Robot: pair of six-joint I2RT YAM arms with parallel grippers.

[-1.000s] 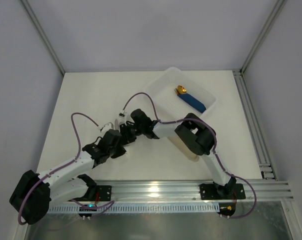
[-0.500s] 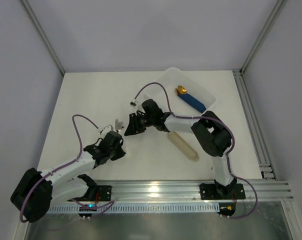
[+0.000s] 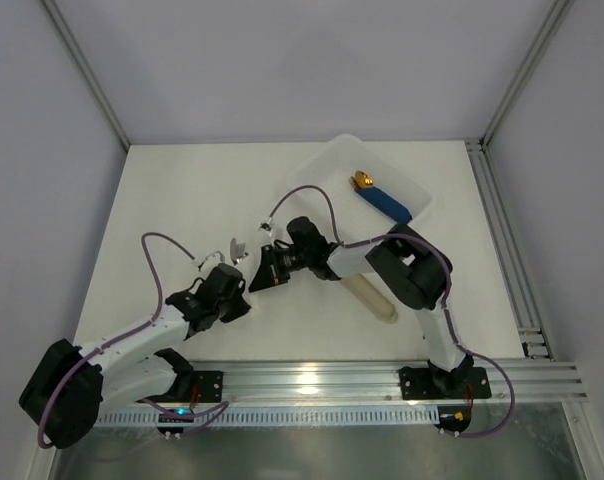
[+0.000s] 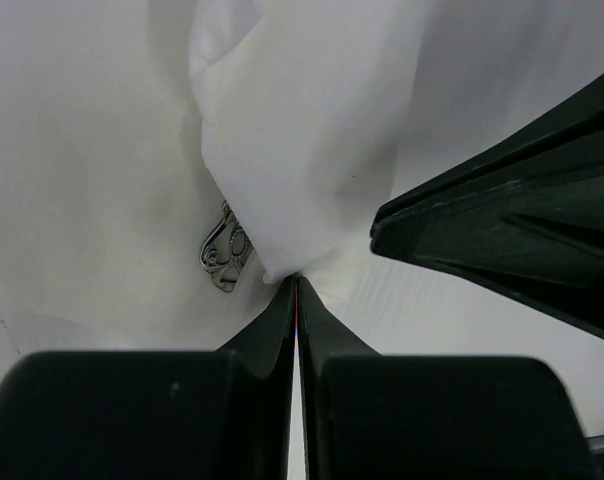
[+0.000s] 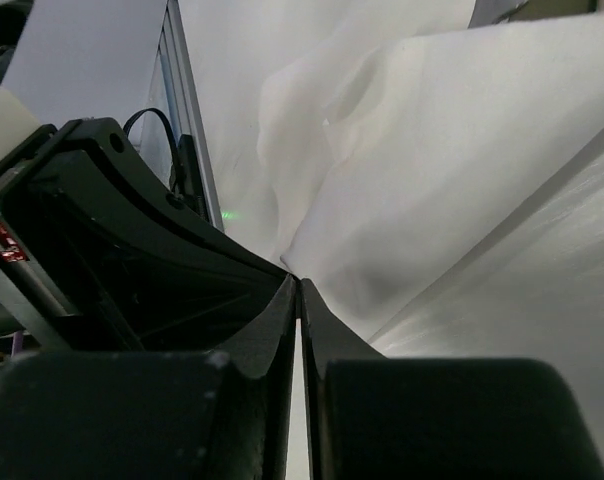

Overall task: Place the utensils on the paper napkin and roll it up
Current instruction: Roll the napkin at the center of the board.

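Observation:
The paper napkin lies folded over in soft white layers on the table. From under its fold pokes the ornate silver end of the utensils, also seen as a shiny tip in the top view. The rest of them is hidden by the paper. My left gripper is shut on the napkin's edge just right of that silver end. My right gripper is shut on a corner of the same napkin, tip to tip with the left gripper at the table's middle front.
A white plastic tray at the back right holds a blue-handled, gold-tipped piece. A beige oblong sleeve lies under the right forearm. An aluminium rail runs along the near edge.
The right gripper shifted a little near the left one with its jaws slightly apart, then shut on the napkin. The left gripper has stayed shut, barely moving.

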